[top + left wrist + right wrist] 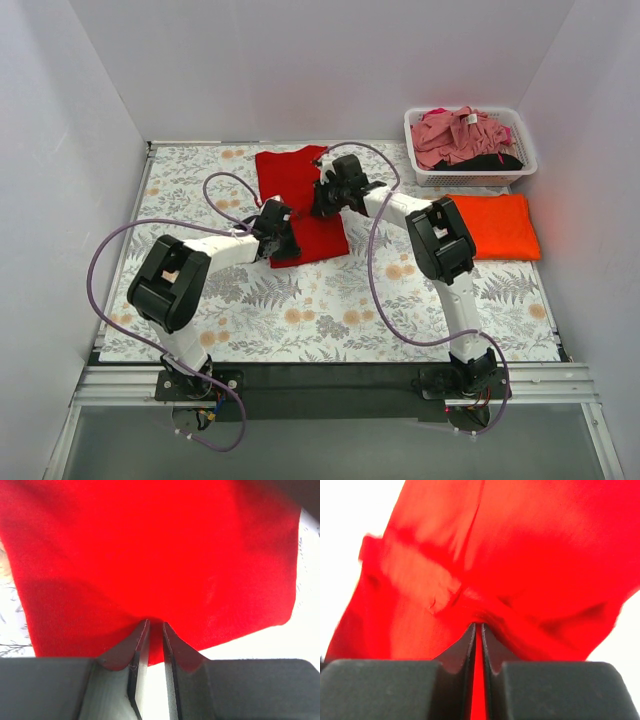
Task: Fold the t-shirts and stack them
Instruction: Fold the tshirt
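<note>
A bright red t-shirt (298,195) lies on the floral table cloth at the back centre. My left gripper (283,232) is shut on its near left edge; in the left wrist view the red cloth (150,560) runs between the nearly closed fingers (139,645). My right gripper (322,195) is shut on its right side; the right wrist view shows bunched red cloth (510,570) pinched between the fingers (469,645). A folded bright orange t-shirt (497,226) lies at the right. Dusty pink (458,135) and black (495,160) t-shirts sit in the basket.
A white lattice basket (520,165) stands at the back right corner. White walls close in the table on the left, back and right. The floral table cloth (330,310) covers the table. Purple cables loop from both arms over the near half.
</note>
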Robot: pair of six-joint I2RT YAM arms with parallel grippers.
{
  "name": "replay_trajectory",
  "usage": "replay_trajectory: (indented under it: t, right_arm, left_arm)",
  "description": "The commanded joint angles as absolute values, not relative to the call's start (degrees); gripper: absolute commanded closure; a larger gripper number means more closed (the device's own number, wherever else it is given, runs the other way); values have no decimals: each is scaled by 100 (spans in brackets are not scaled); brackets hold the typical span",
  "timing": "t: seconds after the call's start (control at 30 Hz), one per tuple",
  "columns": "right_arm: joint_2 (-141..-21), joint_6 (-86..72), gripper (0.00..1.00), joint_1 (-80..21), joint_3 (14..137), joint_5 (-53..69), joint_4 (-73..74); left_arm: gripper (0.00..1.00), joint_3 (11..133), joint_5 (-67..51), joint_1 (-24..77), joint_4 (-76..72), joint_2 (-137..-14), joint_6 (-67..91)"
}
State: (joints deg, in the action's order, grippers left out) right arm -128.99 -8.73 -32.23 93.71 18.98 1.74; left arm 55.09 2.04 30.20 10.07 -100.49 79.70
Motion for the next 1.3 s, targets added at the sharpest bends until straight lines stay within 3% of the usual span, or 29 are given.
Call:
replay_trajectory:
  t: [0.0, 0.23, 0.4, 0.67, 0.77, 1.03, 1.27]
  right_arm:
    - [-13235, -747, 84, -3024, 10097, 1346, -141]
    - [-13589, -624, 75, -2742, 11162, 1335, -140]
    - [-12403, -589, 68, -2742, 10101, 2179, -167]
    - [-10855, -809, 68, -3119, 7938, 3480, -703]
    - [-10863, -817, 72, -3462, 7533, 3559, -870]
    - [-11627, -826, 91, -4113, 7629, 3533, -993]
    - [-12137, -800, 92, -4254, 7751, 3402, -1002]
  left_arm:
    - [84, 5203, -245, 3155, 1415, -9924, 7910]
    - [84, 4712, -544, 3436, 1678, -9266, 8112]
    - [76, 4228, -624, 3630, 1793, -8456, 8525]
    - [68, 4149, 103, 3630, 1819, -7270, 8938]
    - [72, 3903, 551, 3639, 1802, -6856, 9184]
    - [95, 3419, 694, 3621, 1740, -7180, 9747]
    - [97, 3287, 475, 3621, 1705, -7531, 9809]
